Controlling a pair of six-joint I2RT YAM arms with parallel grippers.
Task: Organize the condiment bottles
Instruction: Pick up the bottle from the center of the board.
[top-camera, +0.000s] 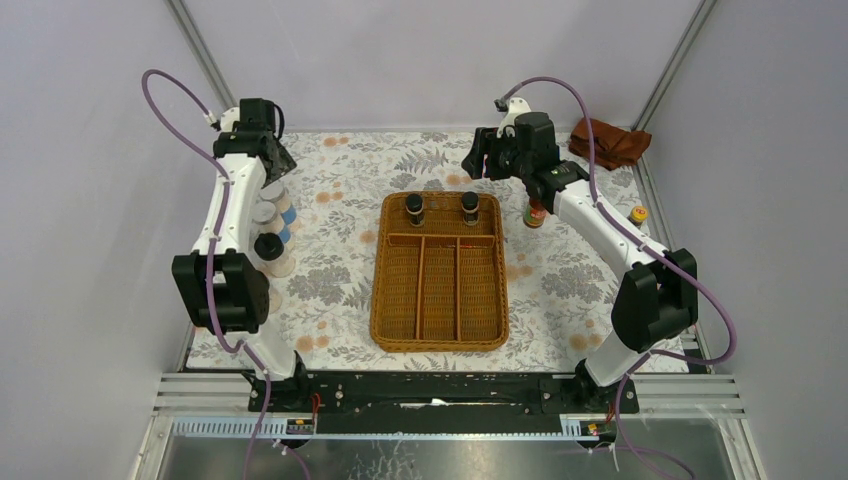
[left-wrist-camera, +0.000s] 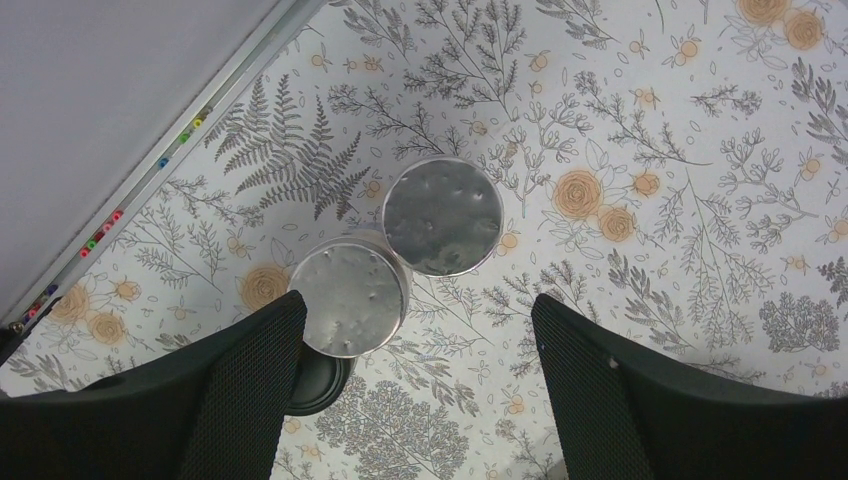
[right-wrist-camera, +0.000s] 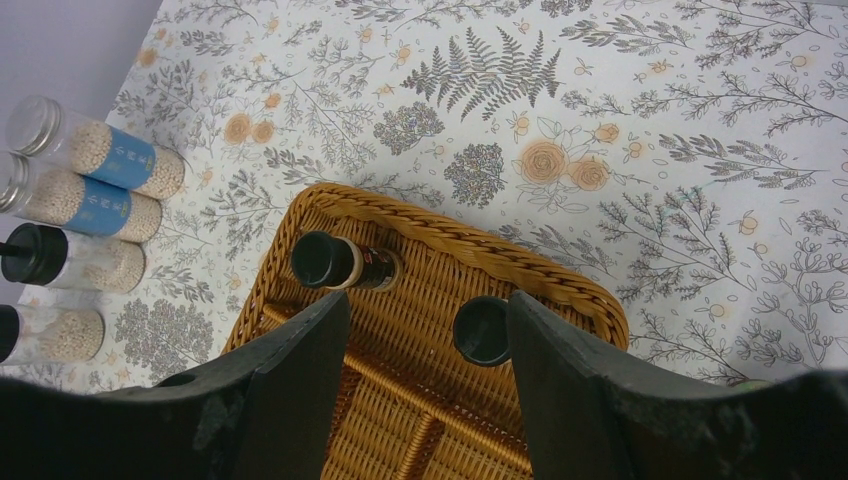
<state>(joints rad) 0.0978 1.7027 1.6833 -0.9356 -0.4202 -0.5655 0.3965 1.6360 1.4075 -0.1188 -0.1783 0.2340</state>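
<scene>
Two tiny dark black-capped bottles (top-camera: 414, 208) (top-camera: 470, 206) stand in the far compartment of the wicker tray (top-camera: 440, 335). My right gripper (top-camera: 478, 158) hovers open above them. In the right wrist view (right-wrist-camera: 425, 310), one cap (right-wrist-camera: 482, 330) sits just inside its right finger and the other bottle (right-wrist-camera: 335, 262) lies beyond the left finger. My left gripper (left-wrist-camera: 420, 400) hangs open over two silver-lidded shakers (left-wrist-camera: 443, 216) (left-wrist-camera: 349, 300) and a black jar lid (left-wrist-camera: 318, 380), holding nothing. A red sauce bottle (top-camera: 536, 212) stands right of the tray, and another yellow cap (top-camera: 638, 213) shows further right.
A rust-brown cloth (top-camera: 610, 142) lies at the back right corner. The shakers and jars (top-camera: 270, 247) line the table's left edge, close to the left arm. The tray's three long near compartments hold nothing. Frame rails border the floral table cover.
</scene>
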